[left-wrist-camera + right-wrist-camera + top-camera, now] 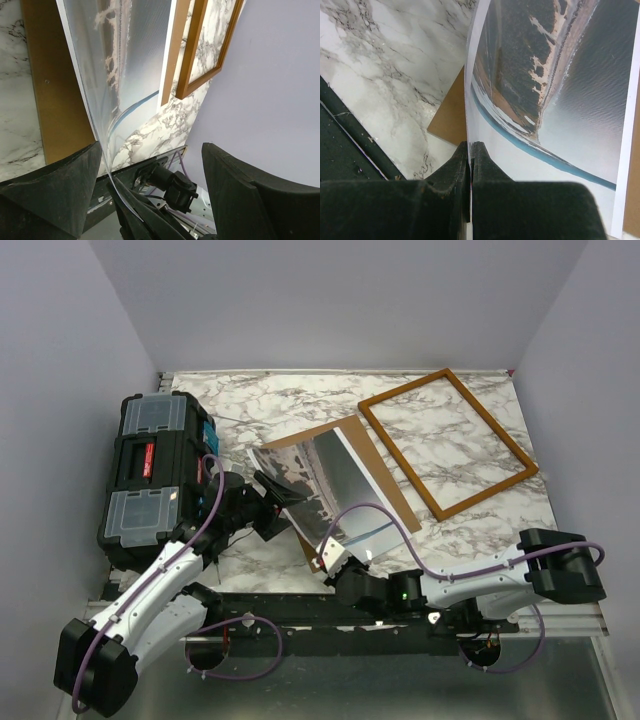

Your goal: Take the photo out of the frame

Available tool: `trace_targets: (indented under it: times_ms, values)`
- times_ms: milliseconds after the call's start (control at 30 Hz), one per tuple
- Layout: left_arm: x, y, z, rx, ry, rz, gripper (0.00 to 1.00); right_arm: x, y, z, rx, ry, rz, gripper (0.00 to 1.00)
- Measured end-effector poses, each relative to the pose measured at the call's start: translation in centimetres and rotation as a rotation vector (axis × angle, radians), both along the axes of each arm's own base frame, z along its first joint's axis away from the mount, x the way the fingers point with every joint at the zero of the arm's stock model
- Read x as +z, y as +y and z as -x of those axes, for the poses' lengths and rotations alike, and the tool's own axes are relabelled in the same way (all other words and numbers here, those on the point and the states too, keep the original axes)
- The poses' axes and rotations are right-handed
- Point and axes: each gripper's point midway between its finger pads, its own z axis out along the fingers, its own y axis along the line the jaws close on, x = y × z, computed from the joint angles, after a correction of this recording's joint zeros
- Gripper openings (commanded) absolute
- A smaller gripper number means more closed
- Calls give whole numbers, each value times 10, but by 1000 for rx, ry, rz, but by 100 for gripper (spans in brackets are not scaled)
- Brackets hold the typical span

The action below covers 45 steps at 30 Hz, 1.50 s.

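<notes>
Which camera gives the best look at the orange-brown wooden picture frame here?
The top external view: the orange-brown wooden rectangular frame lies whole and empty on the marble tabletop, all four rails visible. The left wrist view catches only two corners of the frame, with parts of three rails. The right wrist view shows none of it.

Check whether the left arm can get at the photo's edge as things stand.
Probably yes. The left gripper is open, and the lifted edge of the photo runs inside its jaws with nothing in the way. The right gripper, shut on the photo's near edge, holds it up.
</notes>
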Motion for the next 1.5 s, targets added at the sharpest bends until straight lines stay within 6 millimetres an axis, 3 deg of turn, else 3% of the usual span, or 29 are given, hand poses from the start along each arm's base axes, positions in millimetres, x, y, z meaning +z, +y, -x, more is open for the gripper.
trace_targets:
  times_ms: [567,800,1167,1333,1500]
  values:
    - [-3,-2,-4,5,-5,9,81,-3,4,-1,8,-10,26,0]
    - [-22,0,-1,3,3,2,82,-4,4,0,18,1,29,0]
    - [-29,6,-6,26,-40,-40,77,-2,4,1,19,2,22,0]
    - [-44,7,-6,19,5,-72,64,-2,4,0,19,1,23,0]
    - [-51,8,-5,7,26,-103,38,-3,4,0,21,-6,32,1]
